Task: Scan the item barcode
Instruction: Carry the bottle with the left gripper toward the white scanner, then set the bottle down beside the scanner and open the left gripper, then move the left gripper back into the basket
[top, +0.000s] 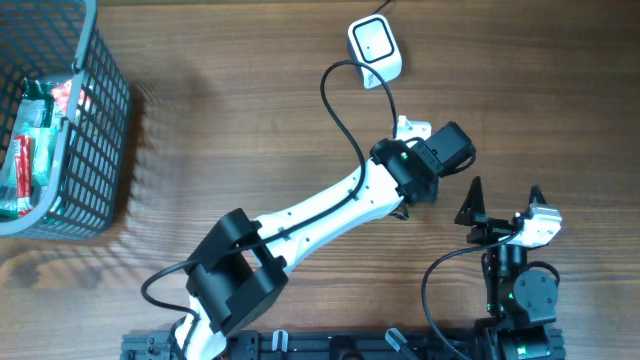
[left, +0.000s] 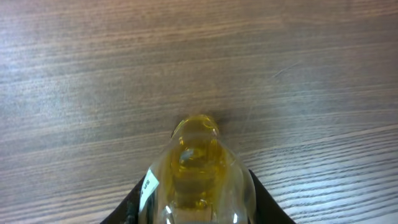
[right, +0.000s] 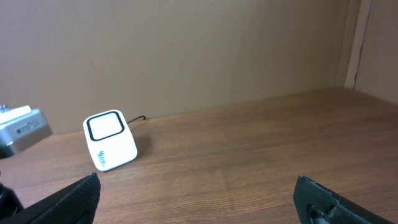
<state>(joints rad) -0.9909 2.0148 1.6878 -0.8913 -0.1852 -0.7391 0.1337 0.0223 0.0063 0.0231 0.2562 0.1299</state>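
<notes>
Bottle (left: 198, 168) first: it is a clear one with a yellowish tint, and my left pincer (left: 199, 202) is clamped on it. In the left wrist view its rounded end points away from the camera, out over bare wood grain. The two dark fingers (left: 132, 205) press in on either side of its body at the bottom edge of the frame. A small white label (left: 147, 182) shows on the bottle's left flank, but I cannot read any print on it from here. From overhead, the wrist of the left arm (top: 425, 160) covers the bottle, so I cannot make it out there. That arm reaches diagonally across the table (top: 250, 120) from the near edge.

The white scanner (top: 374, 50) sits at the far side of the table, beyond the left wrist and apart from it. In the right wrist view it stands with its dark-framed window tilted upward.

My right pincer (top: 503, 205) is near the front right corner, beside the left wrist, with its fingers spread wide apart and nothing between them.

A dark mesh basket (top: 100, 130) stands at the far left, well apart from both arms, with packaged goods (top: 30, 140) inside.
</notes>
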